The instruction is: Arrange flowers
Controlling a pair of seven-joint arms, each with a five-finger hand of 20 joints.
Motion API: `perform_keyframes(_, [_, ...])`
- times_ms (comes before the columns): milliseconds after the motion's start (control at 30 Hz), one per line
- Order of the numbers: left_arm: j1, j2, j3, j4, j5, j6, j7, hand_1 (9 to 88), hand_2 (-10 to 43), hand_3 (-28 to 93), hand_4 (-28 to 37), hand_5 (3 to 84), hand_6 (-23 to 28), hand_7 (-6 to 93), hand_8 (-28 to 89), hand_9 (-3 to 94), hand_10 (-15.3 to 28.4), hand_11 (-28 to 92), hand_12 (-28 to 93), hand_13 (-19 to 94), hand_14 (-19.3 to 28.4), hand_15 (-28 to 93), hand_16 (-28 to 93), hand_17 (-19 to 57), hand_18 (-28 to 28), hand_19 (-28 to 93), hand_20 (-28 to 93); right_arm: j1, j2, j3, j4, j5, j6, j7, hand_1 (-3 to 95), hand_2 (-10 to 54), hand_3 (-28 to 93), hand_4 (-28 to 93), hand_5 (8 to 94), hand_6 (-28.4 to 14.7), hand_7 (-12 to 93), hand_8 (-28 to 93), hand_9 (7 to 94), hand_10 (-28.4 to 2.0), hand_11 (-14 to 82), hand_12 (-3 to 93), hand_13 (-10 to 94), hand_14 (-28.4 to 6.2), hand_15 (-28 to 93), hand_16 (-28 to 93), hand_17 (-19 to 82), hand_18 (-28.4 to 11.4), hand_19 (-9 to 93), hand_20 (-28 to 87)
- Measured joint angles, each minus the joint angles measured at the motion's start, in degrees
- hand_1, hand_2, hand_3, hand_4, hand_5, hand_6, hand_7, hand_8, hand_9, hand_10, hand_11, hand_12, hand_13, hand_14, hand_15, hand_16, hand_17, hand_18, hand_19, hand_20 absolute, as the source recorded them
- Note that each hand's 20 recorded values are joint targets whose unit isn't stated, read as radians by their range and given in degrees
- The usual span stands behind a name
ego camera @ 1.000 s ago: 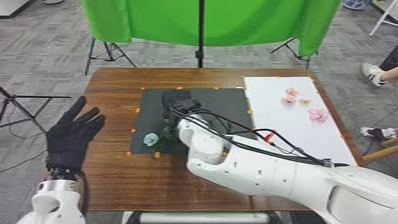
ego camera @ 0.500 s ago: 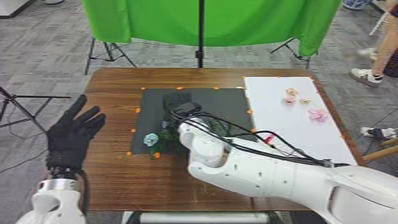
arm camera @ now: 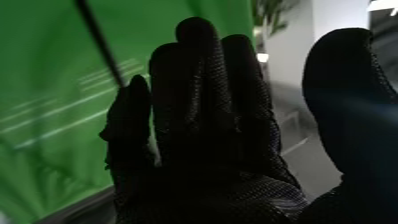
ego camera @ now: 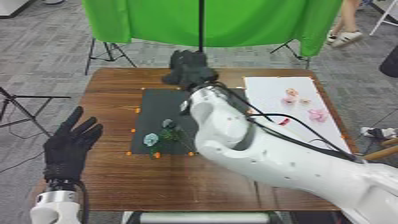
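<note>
Right hand (ego camera: 189,71) has moved away from the dark mat (ego camera: 157,111).

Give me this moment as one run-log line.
Arrange flowers | right hand open, empty, over far table edge | left hand open, left of dark mat | pale-blue flowers on mat | pink flowers on white sheet

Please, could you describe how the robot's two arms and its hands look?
Both arms are glossy white with rounded shells. Black cables run along the right arm, and a dark cable loops beside the left wrist. The right hand and the left hand wear black fabric gloves; the right one shows a fine textured weave.
</note>
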Motion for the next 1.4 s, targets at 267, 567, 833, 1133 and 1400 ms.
perform_keyframes(267, [1.8,-0.26,0.12,-0.38,-0.37,0.08,0.72,18.4,7.4,80,-28.3,34.0,6.7,7.6,-8,31.6,19.2,23,11,20,27.1,54,-10,-8.1,28.4,57,3,-14.7,15.0,18.9,-10.9,0.1,-0.1,1.8,33.7,-9.5,77,-28,57.8,-0.7,16,-13,58.3,-18.0,25.6,15.0,50,-15.2,74,14,17,-22.9,82,47])
perform_keyframes(567, [2.1,-0.23,0.62,-0.39,-0.72,0.21,1.09,18.3,7.4,80,-28.3,33.9,6.7,7.6,-8,31.6,19.2,23,11,20,27.2,54,-10,-8.1,28.4,57,3,-32.9,28.1,34.0,-10.2,-1.6,0.6,9.0,33.2,-9.5,78,-28,55.2,-0.3,17,-13,53.8,-18.9,23.5,14.6,46,-15.7,75,13,17,-22.9,82,48])
perform_keyframes(833, [2.1,-0.27,0.63,-0.39,-0.78,0.24,0.98,18.2,7.5,80,-28.3,33.9,6.7,7.6,-8,31.6,19.3,23,11,20,27.2,54,-10,-8.0,28.4,57,3,-40.6,30.6,37.8,-6.7,-2.5,-2.0,11.4,32.3,-9.5,80,-28,48.8,0.3,17,-13,45.1,-20.1,19.4,14.2,40,-17.4,75,10,14,-22.3,81,49])
perform_keyframes(1133, [2.1,-0.25,0.84,-0.37,-1.05,0.35,1.2,18.4,7.4,80,-28.3,33.9,6.7,7.7,-8,31.6,19.3,23,11,20,27.2,54,-10,-8.0,28.4,57,3,-33.6,31.4,25.3,2.2,-0.6,-3.9,12.2,36.6,-9.5,80,-28,52.2,3.6,19,-15,52.0,-17.5,19.9,14.1,46,-15.0,74,10,19,-22.3,82,48])
perform_keyframes(1400, [2.1,-0.03,1.37,-0.3,-1.4,0.47,1.96,18.3,7.4,80,-28.3,33.9,6.7,7.6,-8,31.6,19.3,23,11,20,27.1,54,-10,-8.1,28.4,57,3,-23.5,31.0,13.5,9.9,-7.1,4.1,14.0,57.6,-9.5,67,-28,82.0,2.7,22,-1,88.5,-6.0,9.7,31.7,73,-2.9,62,26,33,-17.6,89,40])
